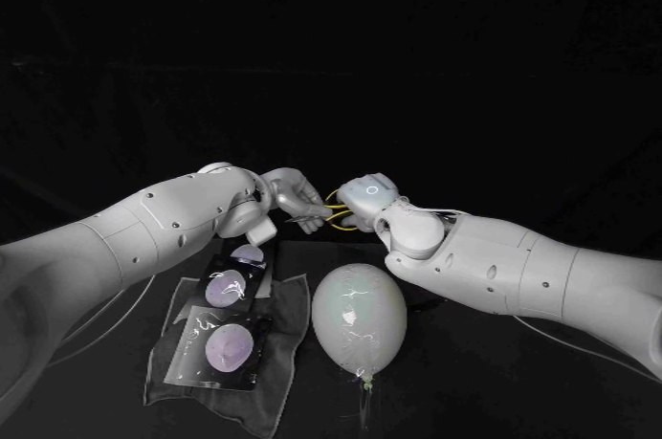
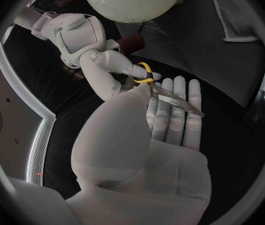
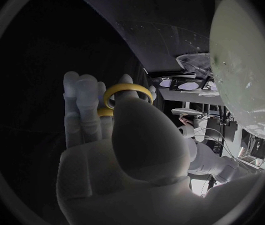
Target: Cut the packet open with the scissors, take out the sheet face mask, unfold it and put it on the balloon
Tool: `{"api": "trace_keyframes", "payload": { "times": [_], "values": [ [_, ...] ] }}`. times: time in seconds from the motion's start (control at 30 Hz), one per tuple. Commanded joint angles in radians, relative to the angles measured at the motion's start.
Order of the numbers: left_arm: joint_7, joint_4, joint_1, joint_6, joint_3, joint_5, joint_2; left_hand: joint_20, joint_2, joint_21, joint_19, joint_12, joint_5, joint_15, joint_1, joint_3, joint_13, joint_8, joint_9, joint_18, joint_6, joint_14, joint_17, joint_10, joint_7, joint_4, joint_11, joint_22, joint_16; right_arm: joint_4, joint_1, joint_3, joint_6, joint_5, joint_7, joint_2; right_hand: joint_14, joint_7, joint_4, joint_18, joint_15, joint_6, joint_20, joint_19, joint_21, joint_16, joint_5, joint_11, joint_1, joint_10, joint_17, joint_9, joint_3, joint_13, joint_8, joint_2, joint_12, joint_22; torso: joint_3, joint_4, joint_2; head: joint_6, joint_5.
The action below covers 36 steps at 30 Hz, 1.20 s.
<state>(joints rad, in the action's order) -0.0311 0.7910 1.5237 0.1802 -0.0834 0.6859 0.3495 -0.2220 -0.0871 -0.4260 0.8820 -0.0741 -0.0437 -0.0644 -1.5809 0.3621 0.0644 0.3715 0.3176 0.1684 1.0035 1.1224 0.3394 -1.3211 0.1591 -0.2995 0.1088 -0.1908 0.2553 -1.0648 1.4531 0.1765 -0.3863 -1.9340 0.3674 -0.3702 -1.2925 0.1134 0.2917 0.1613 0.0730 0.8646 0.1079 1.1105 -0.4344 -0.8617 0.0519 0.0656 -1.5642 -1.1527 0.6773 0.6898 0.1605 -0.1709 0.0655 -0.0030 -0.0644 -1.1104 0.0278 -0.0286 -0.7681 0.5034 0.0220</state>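
The scissors (image 1: 331, 214) with yellow handles hang above the table between my two hands. My left hand (image 1: 283, 202) holds the blades (image 2: 176, 101), which lie across its straight fingers (image 2: 170, 120) with the thumb pressed near the pivot. My right hand (image 1: 370, 198) grips the yellow handles (image 3: 126, 91), one ring sitting between its thumb and fingers. The pale balloon (image 1: 359, 315) lies on the table below the hands. Three face mask packets (image 1: 230, 286) (image 1: 221, 348) lie to its left, flat and untouched.
The packets rest on a thin grey cloth (image 1: 283, 362) spread over the black table (image 1: 496, 391). A folded grey cloth (image 2: 232, 15) shows in the left wrist view. Both forearms reach in towards the table's middle.
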Motion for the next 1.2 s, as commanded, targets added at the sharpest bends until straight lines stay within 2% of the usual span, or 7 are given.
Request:
{"api": "trace_keyframes", "payload": {
  "times": [0.03,0.17,0.33,0.87,0.9,1.1,1.2],
  "values": [
    [-0.031,0.006,0.000,0.008,0.000,-0.037,-0.005,0.001,-0.004,-0.021,-0.017,0.005,-0.006,0.002,0.023,0.172,0.001,0.009,0.013,0.004,-0.006,0.012,0.004,-0.029,0.000,0.161,-0.018,-0.014,-0.008,-0.032,0.004,-0.002,-0.068,0.080,-0.098,-0.015,0.042,-0.002,0.001,0.010,-0.076,-0.011,-0.008,0.049,-0.059,-0.014,0.001,-0.010,0.011,0.012,0.010,-0.028,-0.067,0.032,0.000,-0.044,0.000,-0.026,0.0014,-0.0006,0.000,0.002,-0.002],
    [-0.043,0.008,0.000,0.008,-0.001,-0.040,-0.003,0.001,-0.005,-0.032,-0.024,0.005,-0.005,0.002,0.034,0.184,0.002,0.011,0.018,0.004,-0.007,0.014,0.007,-0.030,-0.001,0.169,-0.018,-0.021,-0.011,-0.060,0.005,-0.002,-0.086,0.145,-0.152,-0.043,-0.134,-0.007,0.000,-0.050,-0.081,0.013,-0.019,0.234,-0.471,-0.311,-0.002,-0.008,0.017,-0.012,0.327,-0.057,-0.131,0.059,0.003,-0.078,0.000,-0.207,0.0008,0.0015,0.000,0.003,-0.007],
    [-0.055,0.008,0.000,0.007,-0.002,-0.042,0.000,0.002,-0.008,-0.052,-0.036,0.005,-0.005,0.003,0.052,0.201,0.002,0.013,0.028,0.004,-0.008,0.018,0.012,-0.034,-0.001,0.185,-0.019,-0.035,-0.014,-0.077,0.009,-0.002,-0.062,0.193,-0.193,-0.067,-0.163,-0.018,-0.003,-0.064,-0.076,0.007,-0.019,0.272,-0.574,-0.365,-0.001,-0.001,0.059,0.027,0.381,-0.093,-0.179,0.095,0.000,-0.116,0.002,-0.264,0.0004,0.0027,0.001,0.004,-0.010],
    [-0.094,0.011,0.000,-0.011,-0.005,-0.049,0.002,0.003,-0.006,-0.077,-0.045,0.004,-0.005,0.005,0.073,0.213,0.002,0.018,0.040,0.005,-0.008,0.025,0.019,-0.040,-0.003,0.201,-0.021,-0.051,-0.016,-0.107,0.013,-0.004,-0.117,0.201,-0.227,-0.099,-0.035,-0.064,-0.003,-0.006,-0.123,-0.027,-0.035,0.114,-0.179,-0.021,0.001,-0.057,0.118,0.146,0.009,-0.174,-0.286,0.108,0.003,-0.181,0.001,-0.145,0.0004,0.0016,0.000,0.005,-0.013],
    [-0.099,0.011,0.000,-0.013,-0.005,-0.051,0.003,0.003,-0.006,-0.077,-0.045,0.004,-0.005,0.005,0.073,0.213,0.002,0.018,0.040,0.005,-0.008,0.025,0.019,-0.040,-0.003,0.201,-0.021,-0.051,-0.016,-0.110,0.013,-0.004,-0.120,0.201,-0.229,-0.102,0.019,-0.062,-0.004,0.018,-0.116,-0.024,-0.025,0.024,0.030,0.055,0.000,-0.054,0.118,0.141,-0.022,-0.184,-0.298,0.107,0.005,-0.182,0.000,-0.062,0.0004,0.0017,0.000,0.005,-0.013],
    [-0.121,0.008,0.000,-0.022,-0.006,-0.062,0.005,0.003,-0.005,-0.084,-0.046,0.003,-0.005,0.006,0.078,0.216,0.003,0.019,0.044,0.005,-0.008,0.029,0.021,-0.043,-0.004,0.206,-0.022,-0.056,-0.016,-0.118,0.015,-0.004,-0.112,0.210,-0.240,-0.112,0.078,-0.066,-0.003,0.019,-0.108,-0.017,0.002,0.003,0.142,0.190,0.002,-0.058,0.131,0.139,-0.057,-0.211,-0.314,0.107,0.007,-0.186,0.001,0.021,0.0010,0.0016,0.000,0.004,-0.013],
    [-0.133,0.007,0.000,-0.025,-0.006,-0.068,0.005,0.003,-0.005,-0.089,-0.048,0.003,-0.005,0.006,0.083,0.218,0.003,0.020,0.047,0.006,-0.008,0.030,0.022,-0.045,-0.005,0.209,-0.023,-0.059,-0.017,-0.122,0.017,-0.004,-0.102,0.215,-0.245,-0.117,0.174,-0.065,-0.003,0.018,-0.064,-0.013,0.012,0.010,0.181,0.353,0.002,-0.055,0.135,0.138,-0.116,-0.222,-0.321,0.107,0.009,-0.186,0.001,0.052,0.0015,0.0014,0.000,0.005,-0.013]
  ]
}}
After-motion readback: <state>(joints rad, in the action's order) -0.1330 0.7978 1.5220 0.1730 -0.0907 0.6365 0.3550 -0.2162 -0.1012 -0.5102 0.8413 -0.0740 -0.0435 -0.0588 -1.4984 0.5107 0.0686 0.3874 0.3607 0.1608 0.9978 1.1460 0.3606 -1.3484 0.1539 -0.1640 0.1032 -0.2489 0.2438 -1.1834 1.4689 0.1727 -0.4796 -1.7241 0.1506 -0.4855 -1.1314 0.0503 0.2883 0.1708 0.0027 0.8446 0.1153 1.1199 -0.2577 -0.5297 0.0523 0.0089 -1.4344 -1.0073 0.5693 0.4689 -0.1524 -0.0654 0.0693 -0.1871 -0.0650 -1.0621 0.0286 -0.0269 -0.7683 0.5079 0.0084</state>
